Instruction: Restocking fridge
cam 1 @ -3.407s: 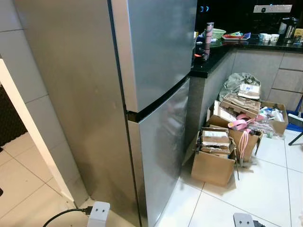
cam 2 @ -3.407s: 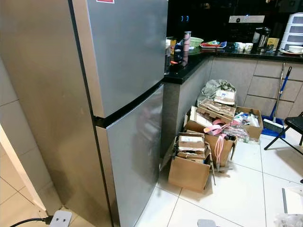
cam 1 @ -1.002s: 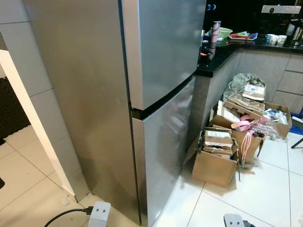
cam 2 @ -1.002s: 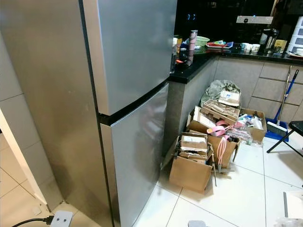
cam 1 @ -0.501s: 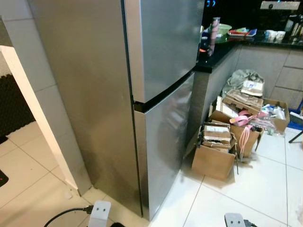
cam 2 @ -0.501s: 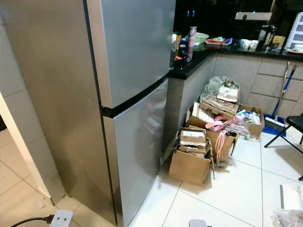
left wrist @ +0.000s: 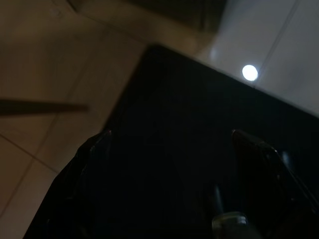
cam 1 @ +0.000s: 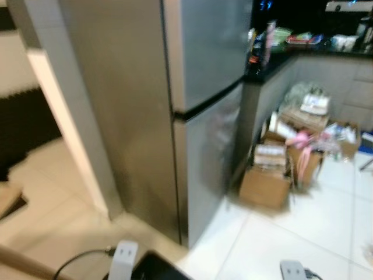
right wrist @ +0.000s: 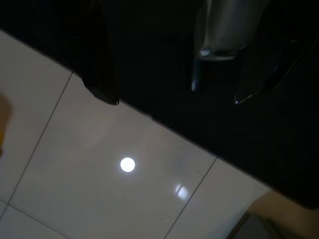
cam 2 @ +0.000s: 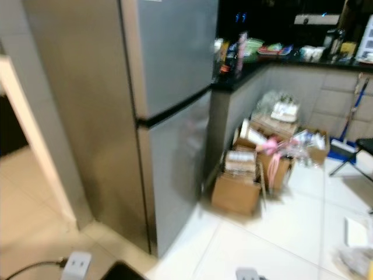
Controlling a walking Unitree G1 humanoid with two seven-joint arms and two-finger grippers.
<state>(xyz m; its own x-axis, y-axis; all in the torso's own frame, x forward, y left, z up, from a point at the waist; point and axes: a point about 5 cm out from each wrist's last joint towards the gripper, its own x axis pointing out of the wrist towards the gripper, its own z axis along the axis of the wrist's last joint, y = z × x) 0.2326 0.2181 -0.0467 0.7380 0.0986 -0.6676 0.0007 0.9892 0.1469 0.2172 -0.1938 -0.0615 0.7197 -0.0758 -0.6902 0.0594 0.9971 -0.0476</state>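
Observation:
The tall silver fridge (cam 1: 145, 111) stands to the left of centre in the blurred eye views. Its upper door (cam 1: 213, 46) and lower door (cam 1: 213, 163) are both shut, with a dark seam between them. My left gripper (left wrist: 169, 137) hangs low over a black surface and pale floor tiles, its two dark fingers (left wrist: 94, 149) wide apart with nothing between them. My right gripper (right wrist: 174, 99) also hangs low over white tiles, its fingers (right wrist: 102, 74) spread and empty.
A black counter (cam 1: 274, 58) with bottles and dishes adjoins the fridge on the right. Open cardboard boxes (cam 1: 268, 181) full of clutter sit on the white floor below it. A wall edge (cam 1: 70, 128) and doorway lie to the left. A white block with a cable (cam 1: 119, 262) lies at the bottom edge.
The camera has swung and backed off, so the fridge sits further away and the picture has blurred. More floor and the doorway on the left have come into view. The fridge doors stay shut.

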